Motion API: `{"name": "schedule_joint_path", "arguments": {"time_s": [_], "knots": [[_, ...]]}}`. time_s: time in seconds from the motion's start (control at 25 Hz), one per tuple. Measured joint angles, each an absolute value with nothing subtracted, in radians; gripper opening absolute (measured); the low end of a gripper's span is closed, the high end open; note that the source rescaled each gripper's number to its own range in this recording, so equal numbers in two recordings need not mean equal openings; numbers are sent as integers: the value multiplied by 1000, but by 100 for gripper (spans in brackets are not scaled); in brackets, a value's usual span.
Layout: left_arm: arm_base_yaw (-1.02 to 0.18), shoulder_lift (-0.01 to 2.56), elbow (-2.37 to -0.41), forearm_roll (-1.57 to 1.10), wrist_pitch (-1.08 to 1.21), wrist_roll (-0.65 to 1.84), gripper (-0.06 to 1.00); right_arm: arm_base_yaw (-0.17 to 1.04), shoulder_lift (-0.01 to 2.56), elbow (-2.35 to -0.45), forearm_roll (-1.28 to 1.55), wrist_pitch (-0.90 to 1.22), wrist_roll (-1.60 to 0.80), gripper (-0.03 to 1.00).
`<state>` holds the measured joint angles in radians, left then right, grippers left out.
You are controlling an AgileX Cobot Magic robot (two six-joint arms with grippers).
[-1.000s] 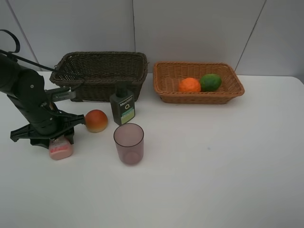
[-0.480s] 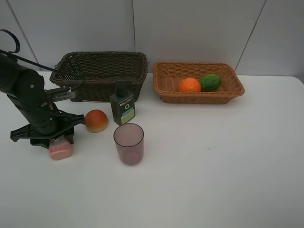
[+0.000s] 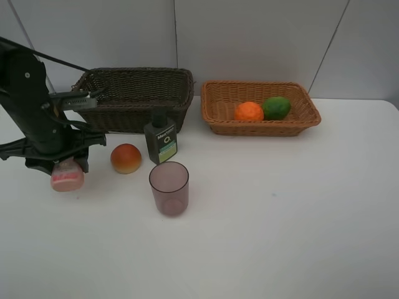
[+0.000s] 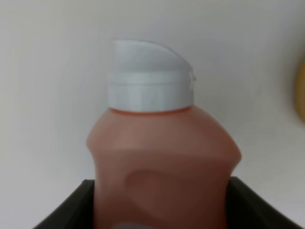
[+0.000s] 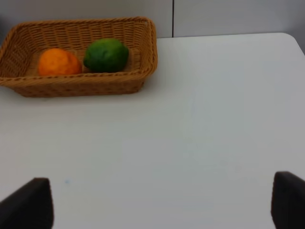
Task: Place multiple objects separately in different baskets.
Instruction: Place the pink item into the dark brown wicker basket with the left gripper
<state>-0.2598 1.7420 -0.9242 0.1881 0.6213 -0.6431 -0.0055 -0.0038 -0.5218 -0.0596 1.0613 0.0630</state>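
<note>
The left claw (image 3: 61,166) has come up and drawn back toward the left edge of the bench (image 3: 280,218) over the last second, and the small pink bottle (image 3: 67,178) has come with it. A second ago the bottle sat low beside the peach-like fruit (image 3: 126,158); now it hangs under the raised arm, well apart from the fruit and apparently clear of the surface. The left wrist view confirms the hold: the dark jaws are clamped on the bottle's lower body from either side, with the white cap pointing away from the camera.

That suggests the pick is done and the carry has started. The dark brown basket (image 3: 137,70) stands just behind the arm and looks like the likely drop point for the bottle, though the claw is not yet over it.

The mandarin (image 3: 249,111) and lime (image 3: 276,107) already lie side by side in the light tan basket (image 3: 262,128). The fruit, the dark green bottle (image 3: 161,141) and the purple-tinted cup (image 3: 169,188) wait on the bench in front of the dark basket.

The right claw (image 5: 162,205) is spread wide with nothing between its jaws, hovering over bare bench — idle for now
</note>
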Motion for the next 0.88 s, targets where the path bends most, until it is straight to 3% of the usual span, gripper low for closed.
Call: {"name": "schedule_joint_path", "arguments": {"time_s": [0.4, 0.88], "knots": [[-260, 1659, -1172, 200, 723, -393, 65, -6, -4, -522, -60, 1061, 63, 97], [-206, 1749, -1197, 269, 287, -363, 65, -6, -4, -522, -60, 1061, 63, 97]]}}
